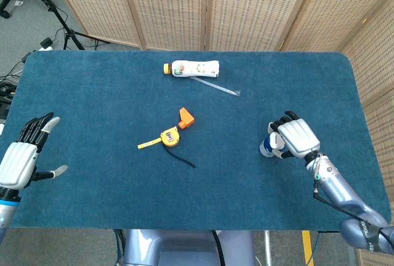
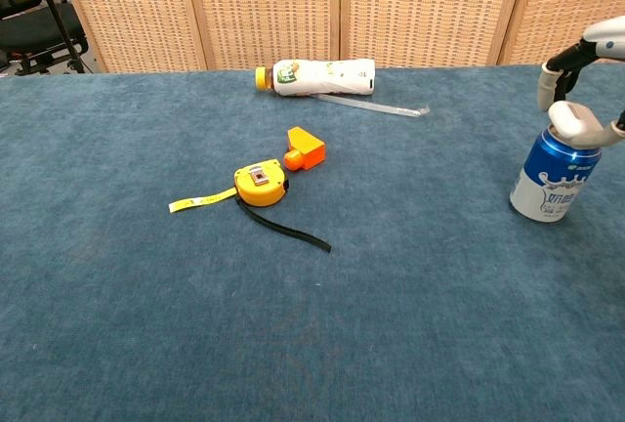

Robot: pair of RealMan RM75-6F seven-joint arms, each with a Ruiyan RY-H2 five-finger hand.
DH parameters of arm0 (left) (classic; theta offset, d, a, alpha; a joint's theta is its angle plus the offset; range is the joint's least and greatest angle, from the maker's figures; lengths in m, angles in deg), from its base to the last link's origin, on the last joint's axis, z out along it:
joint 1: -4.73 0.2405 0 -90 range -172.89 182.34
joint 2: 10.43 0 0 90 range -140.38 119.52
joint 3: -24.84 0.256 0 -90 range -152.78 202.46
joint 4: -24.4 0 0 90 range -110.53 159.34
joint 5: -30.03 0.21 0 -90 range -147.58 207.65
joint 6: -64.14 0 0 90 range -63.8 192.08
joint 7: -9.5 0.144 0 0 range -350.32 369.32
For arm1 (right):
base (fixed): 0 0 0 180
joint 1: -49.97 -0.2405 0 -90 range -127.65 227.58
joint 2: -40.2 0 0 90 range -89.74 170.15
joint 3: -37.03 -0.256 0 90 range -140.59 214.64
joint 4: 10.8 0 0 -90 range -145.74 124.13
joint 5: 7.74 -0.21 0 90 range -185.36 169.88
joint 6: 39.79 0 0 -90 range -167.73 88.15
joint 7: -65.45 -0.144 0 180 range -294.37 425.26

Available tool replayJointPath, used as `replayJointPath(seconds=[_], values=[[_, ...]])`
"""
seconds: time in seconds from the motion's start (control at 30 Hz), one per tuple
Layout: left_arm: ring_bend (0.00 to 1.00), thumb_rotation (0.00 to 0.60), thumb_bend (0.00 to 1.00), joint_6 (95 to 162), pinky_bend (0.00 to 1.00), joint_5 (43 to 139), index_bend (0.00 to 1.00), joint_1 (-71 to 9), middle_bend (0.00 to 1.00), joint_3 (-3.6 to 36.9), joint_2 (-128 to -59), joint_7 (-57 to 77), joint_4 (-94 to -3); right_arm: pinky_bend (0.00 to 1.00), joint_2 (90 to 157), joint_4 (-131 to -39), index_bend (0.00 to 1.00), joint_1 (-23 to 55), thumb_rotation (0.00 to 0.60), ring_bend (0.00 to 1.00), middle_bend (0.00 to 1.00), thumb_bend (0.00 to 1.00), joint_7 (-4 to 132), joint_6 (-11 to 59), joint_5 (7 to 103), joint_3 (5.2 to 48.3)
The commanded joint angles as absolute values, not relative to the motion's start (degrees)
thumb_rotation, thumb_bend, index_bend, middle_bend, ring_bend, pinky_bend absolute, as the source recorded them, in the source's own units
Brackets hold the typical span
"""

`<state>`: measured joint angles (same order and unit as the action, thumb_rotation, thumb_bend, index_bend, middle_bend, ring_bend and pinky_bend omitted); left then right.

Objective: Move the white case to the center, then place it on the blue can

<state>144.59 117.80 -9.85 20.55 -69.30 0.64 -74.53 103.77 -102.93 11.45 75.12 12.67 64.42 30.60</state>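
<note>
The blue can [image 2: 552, 176] stands upright at the right of the table; in the head view it [image 1: 266, 148] is mostly covered by my right hand [image 1: 294, 138]. The white case [image 2: 574, 121] is a small rounded shell lying against the can's top rim, still pinched by my right hand [image 2: 594, 43], which comes in from the right edge of the chest view. Whether the case's weight is on the can I cannot tell. My left hand [image 1: 21, 155] hovers at the table's left edge, fingers spread and holding nothing.
A white drink bottle [image 2: 317, 77] lies on its side at the back with a clear strip [image 2: 376, 105] beside it. A yellow tape measure [image 2: 260, 184] and an orange piece [image 2: 306, 148] lie mid-table. Wicker screens stand behind the table.
</note>
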Motion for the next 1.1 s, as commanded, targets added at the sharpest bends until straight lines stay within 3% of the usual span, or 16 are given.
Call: replayJointPath(seconds=[0.03, 0.57, 0.9, 1.1], values=[[0.0, 0.6, 0.0, 144.56, 0.0, 117.77, 0.0, -9.86, 0.0, 20.52, -69.27, 0.62, -74.49, 0.14, 104.17, -102.61, 0.5, 11.32, 0.6, 0.29, 0.36, 0.57, 75.68, 12.59, 63.9, 30.38], [0.0, 0.6, 0.0, 144.62, 0.0, 117.97, 0.0, -9.81, 0.0, 20.47, -69.09, 0.36, -74.59, 0.14, 103.63, -103.21, 0.4, 10.96, 0.6, 0.25, 0.26, 0.54, 78.1, 10.87, 61.8, 30.54], [0.0, 0.6, 0.0, 144.56, 0.0, 118.15, 0.0, -9.78, 0.0, 20.53, -68.92, -0.04, -74.69, 0.14, 102.87, -104.24, 0.28, 10.77, 0.6, 0.24, 0.21, 0.52, 80.38, 10.45, 59.53, 30.37], [0.0, 0.6, 0.0, 144.6, 0.0, 118.14, 0.0, -9.76, 0.0, 20.48, -68.89, -0.11, -74.66, 0.14, 102.56, -105.02, 0.28, 10.79, 0.6, 0.23, 0.2, 0.52, 81.15, 10.38, 59.0, 30.52]])
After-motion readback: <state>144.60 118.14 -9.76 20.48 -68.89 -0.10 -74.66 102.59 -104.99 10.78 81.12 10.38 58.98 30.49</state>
